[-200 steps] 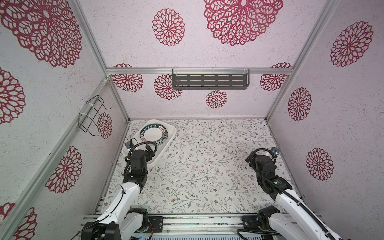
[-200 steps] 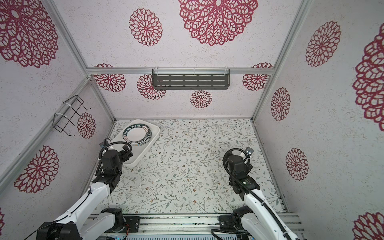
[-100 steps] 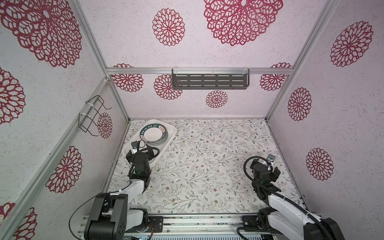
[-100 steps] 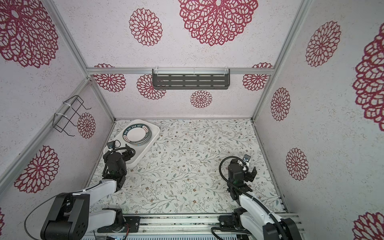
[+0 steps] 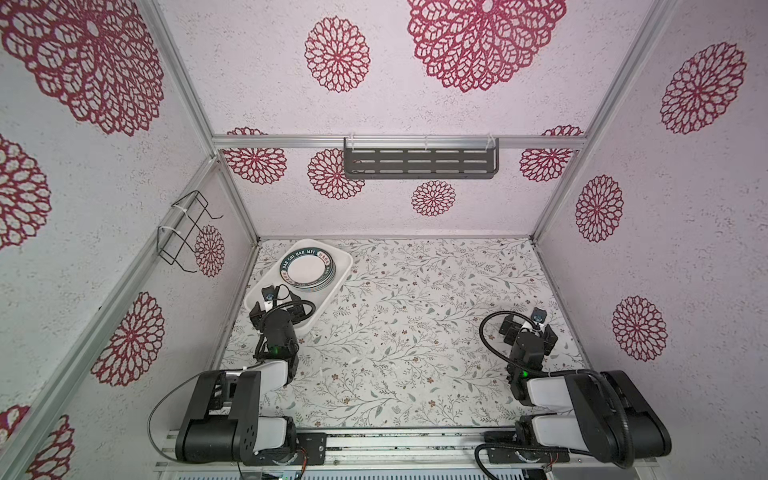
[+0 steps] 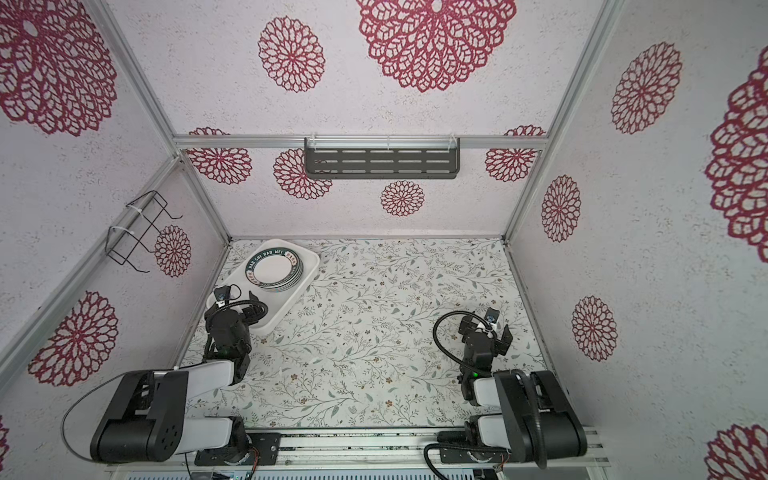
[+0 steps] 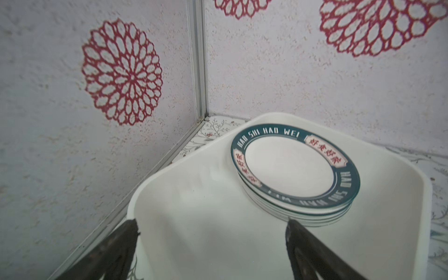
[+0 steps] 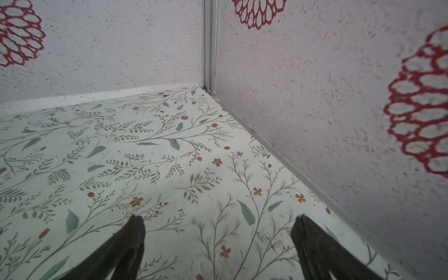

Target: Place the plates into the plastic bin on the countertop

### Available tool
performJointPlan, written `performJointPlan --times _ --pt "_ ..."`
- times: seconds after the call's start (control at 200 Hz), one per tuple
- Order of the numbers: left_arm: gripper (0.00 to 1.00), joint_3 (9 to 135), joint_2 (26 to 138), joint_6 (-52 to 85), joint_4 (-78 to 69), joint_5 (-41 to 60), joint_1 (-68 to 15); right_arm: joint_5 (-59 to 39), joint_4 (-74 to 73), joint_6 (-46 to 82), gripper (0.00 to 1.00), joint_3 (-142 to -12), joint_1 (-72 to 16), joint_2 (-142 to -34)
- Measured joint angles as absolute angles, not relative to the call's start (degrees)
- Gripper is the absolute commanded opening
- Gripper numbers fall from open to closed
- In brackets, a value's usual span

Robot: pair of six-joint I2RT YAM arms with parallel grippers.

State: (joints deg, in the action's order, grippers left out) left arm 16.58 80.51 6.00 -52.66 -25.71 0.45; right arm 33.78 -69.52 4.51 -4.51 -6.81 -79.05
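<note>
Top views | countertop (image 5: 415, 332) (image 6: 374, 332) leafy-vine print | walls (image 5: 266, 104) (image 6: 228, 104) w/ red medallions

Shallow white rectangular plastic bin (image 7: 194, 218): plain white throughout. Inside the bin, round white ceramic plates (image 7: 288, 169): dark teal rim, white lettering, cream panels with red characters. Beneath the bin, flat whitish countertop (image 8: 145, 157): grey-green leafy vines, small orange-brown flowers. Behind the bin, pale textured walls (image 7: 291, 84): crimson lacework medallions. High above the bin, dark grey slotted metal shelf (image 5: 419, 163).
</note>
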Motion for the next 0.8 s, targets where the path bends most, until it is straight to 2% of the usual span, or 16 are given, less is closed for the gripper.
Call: performJointPlan --times 0.185,0.32,0.515,0.796 --pt "0.97 14.90 89.95 6.81 -63.83 -22.09 4.12 28.38 -79.20 2.15 0.99 -4.21 -6.37 -86.50" --pt "0.97 15.11 90.61 7.81 -64.01 -18.70 6.04 26.11 -83.99 1.41 0.99 -4.58 -6.09 -88.90" --pt "0.97 23.77 90.24 8.69 -55.99 -12.01 8.75 21.10 -74.35 1.61 0.99 -11.97 -3.51 -89.47" --pt "0.97 24.27 90.19 8.49 -51.86 -11.25 7.38 17.69 -69.43 2.59 0.99 -13.78 -1.23 -89.08"
